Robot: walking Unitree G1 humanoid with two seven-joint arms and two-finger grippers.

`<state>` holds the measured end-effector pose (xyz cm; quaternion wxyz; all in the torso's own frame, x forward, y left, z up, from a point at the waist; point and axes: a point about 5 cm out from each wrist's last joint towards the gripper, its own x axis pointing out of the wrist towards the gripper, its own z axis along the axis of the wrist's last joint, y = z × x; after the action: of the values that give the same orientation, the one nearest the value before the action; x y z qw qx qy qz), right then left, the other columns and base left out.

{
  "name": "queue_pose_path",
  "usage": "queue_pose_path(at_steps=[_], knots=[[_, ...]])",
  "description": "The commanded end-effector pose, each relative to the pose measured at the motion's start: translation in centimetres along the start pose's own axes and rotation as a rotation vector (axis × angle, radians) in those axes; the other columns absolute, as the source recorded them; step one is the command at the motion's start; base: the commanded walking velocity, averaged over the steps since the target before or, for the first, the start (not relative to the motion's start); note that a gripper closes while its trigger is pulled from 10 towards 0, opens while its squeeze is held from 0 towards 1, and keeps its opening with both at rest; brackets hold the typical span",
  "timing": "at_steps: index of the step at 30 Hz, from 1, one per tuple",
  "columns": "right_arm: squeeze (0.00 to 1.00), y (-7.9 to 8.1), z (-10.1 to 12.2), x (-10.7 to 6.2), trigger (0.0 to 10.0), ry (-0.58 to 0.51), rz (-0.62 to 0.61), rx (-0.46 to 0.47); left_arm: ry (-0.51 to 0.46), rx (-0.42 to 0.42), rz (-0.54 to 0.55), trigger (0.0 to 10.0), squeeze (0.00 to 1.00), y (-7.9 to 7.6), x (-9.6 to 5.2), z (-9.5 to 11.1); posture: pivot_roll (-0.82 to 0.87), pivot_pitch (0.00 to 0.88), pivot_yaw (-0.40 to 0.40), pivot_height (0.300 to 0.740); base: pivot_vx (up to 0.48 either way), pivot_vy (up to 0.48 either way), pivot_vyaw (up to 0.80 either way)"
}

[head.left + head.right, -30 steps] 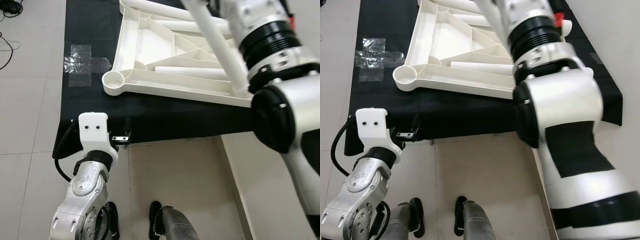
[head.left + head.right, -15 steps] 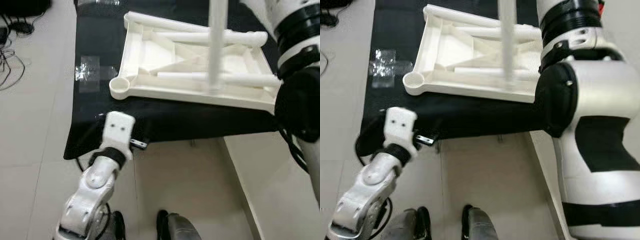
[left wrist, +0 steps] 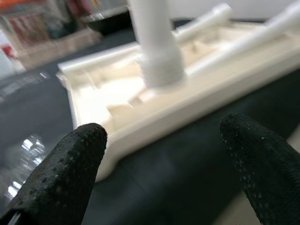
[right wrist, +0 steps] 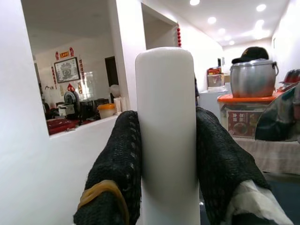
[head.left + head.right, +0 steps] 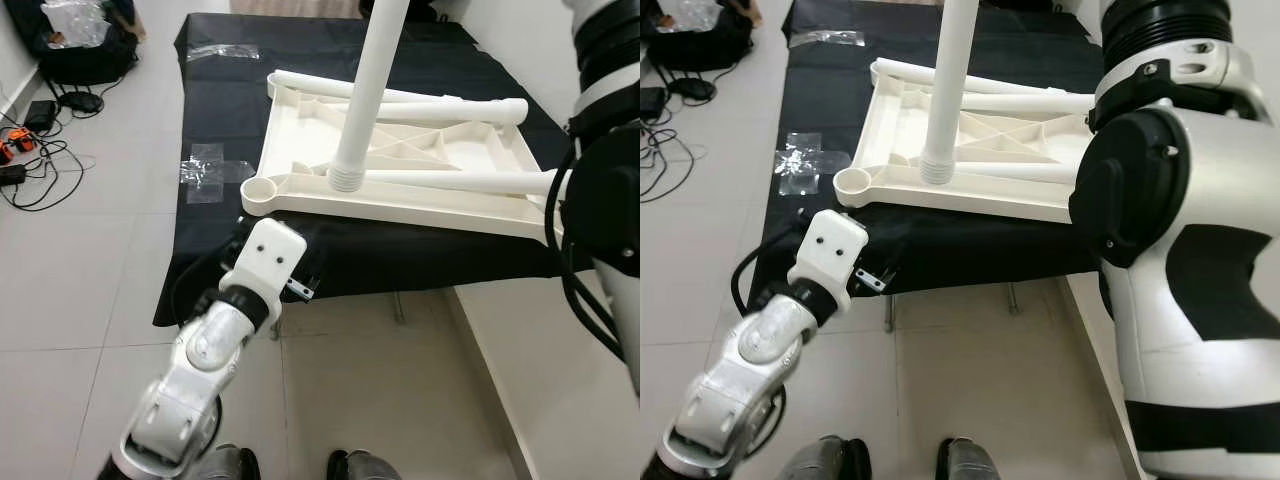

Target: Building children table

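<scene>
Right gripper (image 4: 166,150) jaws are clamping the stiff, light, smooth table leg (image 5: 362,100) near its upper end above the upturned tabletop (image 5: 300,120), frame centre; left gripper (image 3: 164,159) is gaping empty.

We see a white table top (image 5: 300,140) lying underside-up on a black cloth (image 5: 215,100) — three loose white legs rest across it. A fourth table leg (image 5: 365,95) hangs upright, threaded end just over the top's near rail. Our left arm (image 5: 215,340) reaches toward the cloth's edge — clear tape (image 5: 210,172) sits nearby.
</scene>
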<state>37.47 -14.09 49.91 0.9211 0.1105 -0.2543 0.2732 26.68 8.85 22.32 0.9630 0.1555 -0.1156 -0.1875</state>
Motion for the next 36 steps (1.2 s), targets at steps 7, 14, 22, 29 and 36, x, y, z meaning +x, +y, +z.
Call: queue_pose_path(at_steps=[7,14,22,29,36], knots=[[0.0,0.5,-3.4,-0.4,0.0,0.089,0.036,0.119,0.028,-0.015,0.045,10.0,0.0,2.7,1.8,-0.8,0.0,0.032,-0.07,0.74,0.0,0.0,0.0],[0.0,1.4,-5.0,-0.8,0.0,0.156,0.068,0.147,0.037,-0.15,-0.06,10.0,0.0,2.0,2.6,-1.6,-0.01,0.037,-0.063,0.74,0.0,0.0,0.0],[0.0,2.2,-4.7,-0.9,0.0,0.136,0.064,0.168,0.057,-0.246,-0.243,10.0,0.0,-2.3,2.1,-2.0,-0.01,0.035,-0.063,0.74,0.0,0.0,0.0],[0.0,3.0,-4.4,-0.8,0.0,0.132,0.078,0.169,0.111,-0.242,-0.214,10.0,0.0,-2.9,1.7,-3.4,-0.01,0.032,-0.071,0.74,0.0,0.0,0.0],[0.0,3.3,-4.0,-0.9,0.0,0.125,0.09,0.165,0.118,-0.202,-0.133,10.0,0.0,-1.2,2.0,-3.9,-0.01,0.031,-0.07,0.74,0.0,0.0,0.0]])
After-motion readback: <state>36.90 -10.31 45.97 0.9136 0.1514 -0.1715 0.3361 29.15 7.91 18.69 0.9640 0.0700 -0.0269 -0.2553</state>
